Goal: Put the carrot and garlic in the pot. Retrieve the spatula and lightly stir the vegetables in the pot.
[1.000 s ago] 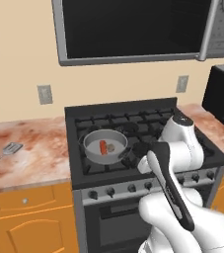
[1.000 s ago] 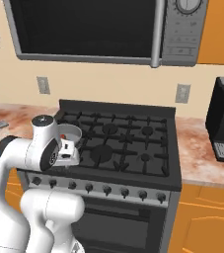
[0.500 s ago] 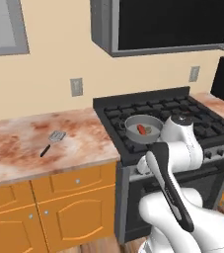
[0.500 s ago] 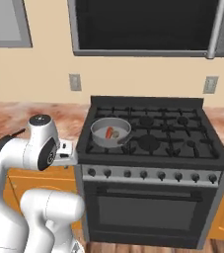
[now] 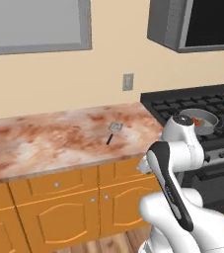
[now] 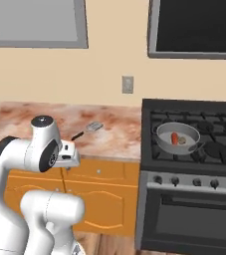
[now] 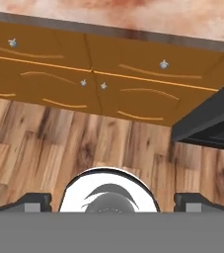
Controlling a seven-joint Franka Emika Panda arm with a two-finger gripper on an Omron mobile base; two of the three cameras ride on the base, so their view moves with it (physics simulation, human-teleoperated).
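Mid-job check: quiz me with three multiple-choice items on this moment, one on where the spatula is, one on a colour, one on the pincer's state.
1. The spatula lies
A. in the pot
B. on the counter
C. on the floor

2. The carrot in the pot is
A. green
B. white
C. orange-red

3. The pincer is
A. open, holding nothing
B. shut on the spatula
C. shut on the garlic

Answers:
1 B: the spatula rests on the counter, left of the stove.
2 C: the carrot lies beside the garlic in the pot.
3 A: the pincer fingertips stand wide apart over bare floor.
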